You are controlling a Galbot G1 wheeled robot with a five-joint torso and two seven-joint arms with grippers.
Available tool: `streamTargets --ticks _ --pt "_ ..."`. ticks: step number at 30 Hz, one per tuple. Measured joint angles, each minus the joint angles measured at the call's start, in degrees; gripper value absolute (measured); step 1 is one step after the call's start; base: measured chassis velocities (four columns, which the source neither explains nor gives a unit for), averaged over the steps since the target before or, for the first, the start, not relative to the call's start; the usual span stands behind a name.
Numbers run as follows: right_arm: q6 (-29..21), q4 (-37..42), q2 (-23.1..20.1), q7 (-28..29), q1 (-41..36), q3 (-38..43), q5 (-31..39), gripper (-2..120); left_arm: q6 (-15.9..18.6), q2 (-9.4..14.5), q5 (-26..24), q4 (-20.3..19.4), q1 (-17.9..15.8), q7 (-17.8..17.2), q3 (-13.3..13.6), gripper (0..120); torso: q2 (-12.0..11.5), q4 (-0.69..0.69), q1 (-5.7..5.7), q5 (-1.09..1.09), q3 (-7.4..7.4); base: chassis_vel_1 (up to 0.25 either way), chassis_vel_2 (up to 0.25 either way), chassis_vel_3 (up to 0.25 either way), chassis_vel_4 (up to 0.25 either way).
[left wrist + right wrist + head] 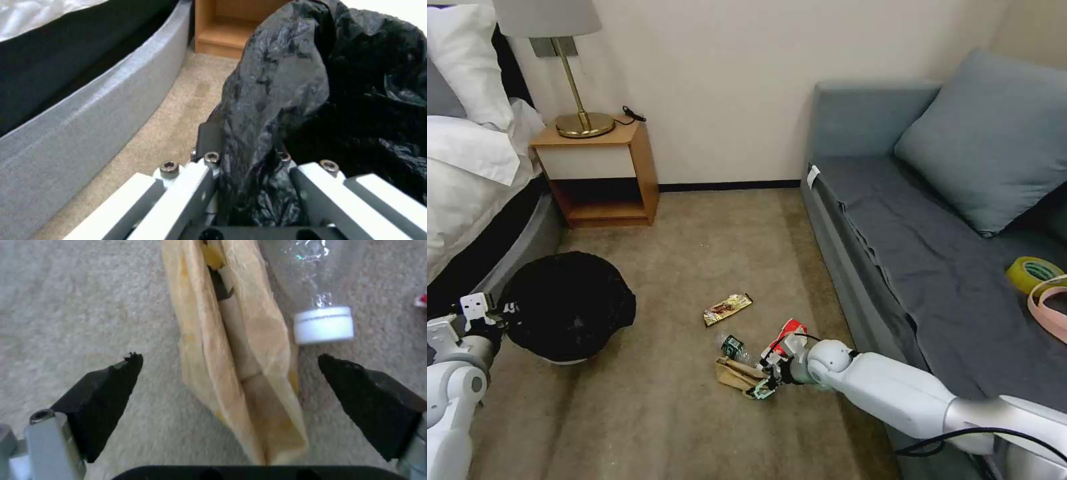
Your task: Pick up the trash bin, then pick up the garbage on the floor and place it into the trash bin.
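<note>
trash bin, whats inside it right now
The trash bin shows just its black liner bag, pinched at the rim by the left gripper. No litter is visible inside; the dark bottom is hidden by the bag's folds.

Beige carpet (694, 253) meets a cream wall (727, 80); wooden nightstand (604, 173) (brass lamp (577, 100) on top) between bed (467, 167) and grey sofa (934, 220).

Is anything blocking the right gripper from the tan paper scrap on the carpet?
Nothing visible does. The right gripper is open, its fingers on either side of the tan paper scrap, with bare carpet in the gaps. The small clear bottle's white cap lies beside the scrap, near one finger, not between them.
</note>
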Motion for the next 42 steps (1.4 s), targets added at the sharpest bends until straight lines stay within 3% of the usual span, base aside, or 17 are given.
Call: streamTargets --ticks 5,10,14,33,42 --pt "0.46 -2.61 2.05 0.03 -0.48 0.62 -1.71 100 -0.23 0.0 0.2 0.17 0.04 0.05 0.11 4 0.0 0.01 0.0 0.0 0.0 0.0 0.0 0.0 0.0" --pt "0.65 -3.54 2.87 0.76 -1.16 0.86 -2.6 90 -0.37 -0.23 0.44 0.19 0.04 0.17 0.43 4 0.0 0.01 0.0 0.0 0.0 0.0 0.0 0.0 0.0" --pt "0.84 -3.8 3.27 1.37 -1.91 1.34 -3.03 71 -0.47 -0.38 0.63 0.18 0.02 0.36 0.94 4 0.01 0.0 0.0 -0.01 0.0 0.0 0.0 0.0 0.0" --pt "1.28 -2.32 3.26 3.98 -2.26 2.66 -2.77 4 -0.76 -0.87 0.26 0.64 -1.1 0.93 2.6 4 0.0 0.01 0.0 0.01 0.0 0.0 0.0 0.0 0.0" --pt "0.78 3.57 -1.1 6.2 -2.22 7.56 -2.47 0 -0.25 -1.81 0.01 0.13 -0.86 0.79 3.97 4 0.01 0.0 0.0 0.02 0.0 0.0 0.0 0.0 0.0"
